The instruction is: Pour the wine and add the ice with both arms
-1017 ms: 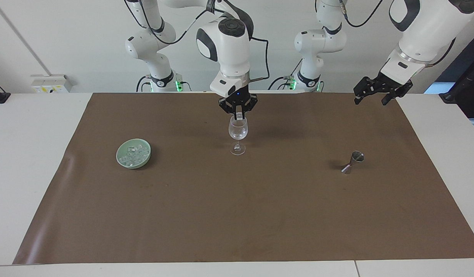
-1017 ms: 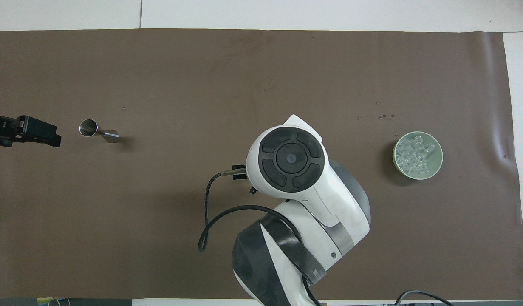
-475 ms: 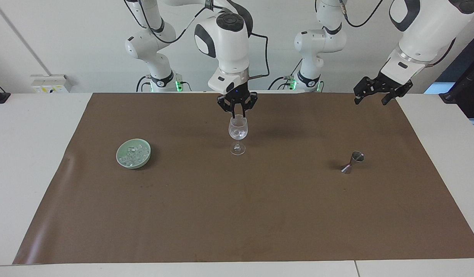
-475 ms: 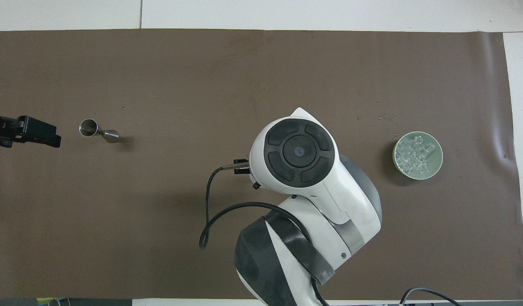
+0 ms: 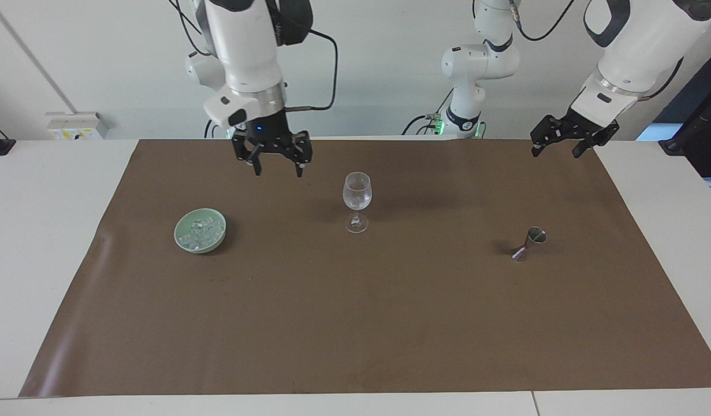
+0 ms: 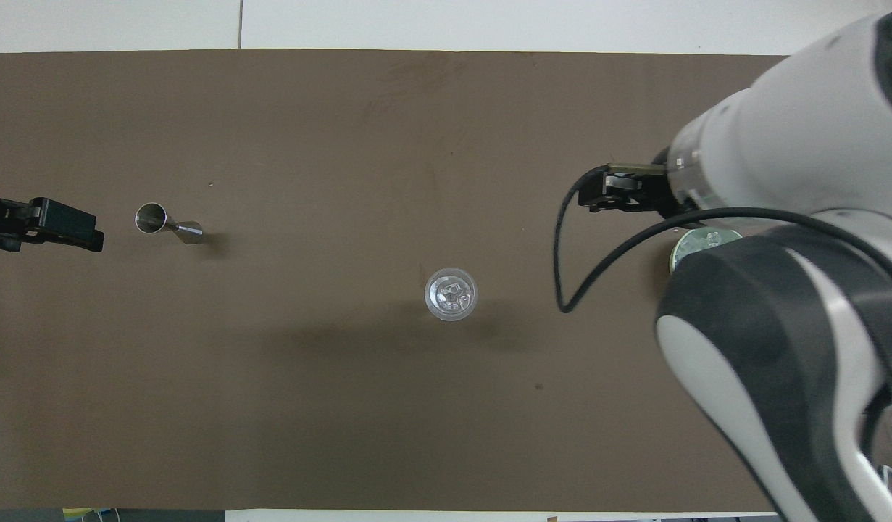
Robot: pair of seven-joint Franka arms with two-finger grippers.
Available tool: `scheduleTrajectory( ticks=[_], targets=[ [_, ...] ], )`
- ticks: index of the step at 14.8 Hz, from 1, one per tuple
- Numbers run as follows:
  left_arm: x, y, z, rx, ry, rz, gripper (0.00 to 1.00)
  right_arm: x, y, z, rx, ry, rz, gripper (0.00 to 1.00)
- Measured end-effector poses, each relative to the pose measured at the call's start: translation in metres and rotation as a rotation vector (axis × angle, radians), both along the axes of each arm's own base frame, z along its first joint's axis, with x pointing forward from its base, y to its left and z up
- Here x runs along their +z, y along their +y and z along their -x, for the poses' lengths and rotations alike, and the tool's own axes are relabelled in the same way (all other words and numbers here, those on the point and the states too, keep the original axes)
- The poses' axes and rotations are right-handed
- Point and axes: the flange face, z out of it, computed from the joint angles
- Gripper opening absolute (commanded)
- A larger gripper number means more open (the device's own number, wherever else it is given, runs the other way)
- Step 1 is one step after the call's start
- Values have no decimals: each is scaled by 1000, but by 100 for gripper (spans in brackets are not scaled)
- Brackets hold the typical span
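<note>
A clear wine glass (image 5: 356, 199) stands upright mid-mat with small clear ice cubes in its bowl; it also shows in the overhead view (image 6: 451, 293). More ice (image 5: 200, 231) lies heaped in a pale green dish (image 5: 185, 242) toward the right arm's end. My right gripper (image 5: 278, 170) hangs open and empty in the air over the mat, between the glass and the dish. In the overhead view the right arm (image 6: 779, 217) hides most of the dish (image 6: 695, 239). My left gripper (image 5: 556, 151) waits open, raised over the mat's edge at the left arm's end.
A small steel jigger (image 5: 528, 244) stands upright on the mat toward the left arm's end, also seen from overhead (image 6: 167, 223). A brown mat (image 5: 355, 323) covers the white table.
My right gripper has let an ice cube go into the glass, risen from its rim and swung toward the dish with its fingers wider apart. The left arm has not moved.
</note>
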Motion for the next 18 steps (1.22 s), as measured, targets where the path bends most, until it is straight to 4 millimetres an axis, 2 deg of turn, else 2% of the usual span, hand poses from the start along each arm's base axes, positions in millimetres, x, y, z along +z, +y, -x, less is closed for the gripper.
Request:
scheduleTrajectory(
  ticks=[2,5,8,10,13,15,18],
  targets=[
    [0,0,0,0,0,0,100,18,-66,7,-28,36,7,100],
    [0,0,0,0,0,0,100,17,-148,8,-16,78,13,100],
    [0,0,0,0,0,0,100,6,-205,12,26,121,8,100],
    [0,0,0,0,0,0,100,3,-228,17,37,147,2,100],
    [0,0,0,0,0,0,100,0,-247,26,12,197,-8,100],
    [0,0,0,0,0,0,100,6,-255,33,24,210,-14,100],
    [0,0,0,0,0,0,100,6,-254,34,38,193,-13,100]
  ],
)
